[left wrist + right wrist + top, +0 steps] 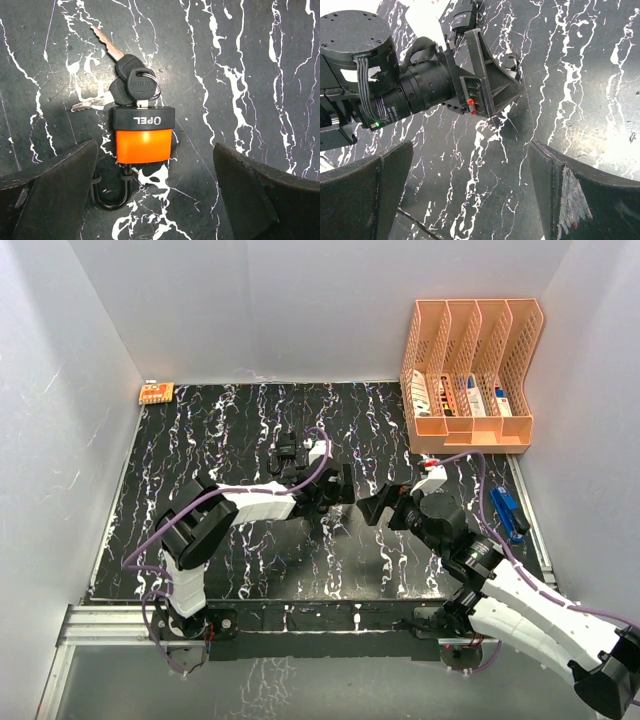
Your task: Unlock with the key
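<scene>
In the left wrist view an orange padlock with a black top lies flat on the marble table. A black-headed key is stuck in its top, and two more keys on the same ring fan out beyond it. The black shackle loops out below the body. Only one of its legs enters the body. My left gripper hangs open above the lock, its fingers on either side of the shackle end and touching nothing. My right gripper is open and empty, just right of the left one. In the top view the lock is hidden.
A peach file organizer holding small items stands at the back right. A blue object lies by the right edge of the mat, and a small orange piece at the back left corner. White walls enclose the table.
</scene>
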Robot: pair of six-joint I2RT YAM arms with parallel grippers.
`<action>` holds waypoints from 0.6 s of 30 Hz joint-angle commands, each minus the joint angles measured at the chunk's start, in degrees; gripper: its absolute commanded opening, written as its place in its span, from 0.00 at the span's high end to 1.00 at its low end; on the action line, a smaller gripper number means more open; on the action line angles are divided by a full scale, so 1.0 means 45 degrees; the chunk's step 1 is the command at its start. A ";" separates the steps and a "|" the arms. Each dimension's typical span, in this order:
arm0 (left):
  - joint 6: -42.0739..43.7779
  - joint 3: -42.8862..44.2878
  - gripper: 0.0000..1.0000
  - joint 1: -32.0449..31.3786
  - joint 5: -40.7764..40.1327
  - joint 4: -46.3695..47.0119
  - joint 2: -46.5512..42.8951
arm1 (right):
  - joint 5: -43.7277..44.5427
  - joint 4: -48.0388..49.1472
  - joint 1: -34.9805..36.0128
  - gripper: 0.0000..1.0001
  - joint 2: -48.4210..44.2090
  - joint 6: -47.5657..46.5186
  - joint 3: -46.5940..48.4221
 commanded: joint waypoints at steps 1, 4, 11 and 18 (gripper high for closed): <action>0.0512 0.0117 0.01 -0.0030 -0.0277 -0.0434 -0.1304 | 0.0592 -0.0057 -0.0028 0.02 -0.0561 -0.0300 0.0029; 0.0914 -0.0107 0.01 -0.0015 -0.0702 -0.0668 -0.2588 | 0.0716 -0.0223 -0.0020 0.02 -0.0543 -0.0296 0.0058; 0.1483 -0.3975 0.01 -0.0095 -0.0987 0.0129 -0.8614 | 0.1121 -0.0397 -0.0014 0.02 -0.0554 -0.0094 0.0143; 0.1143 -0.7411 0.02 -0.0210 -0.2584 -0.0762 -1.3789 | 0.1449 -0.0581 -0.0022 0.02 -0.0454 -0.0052 0.0108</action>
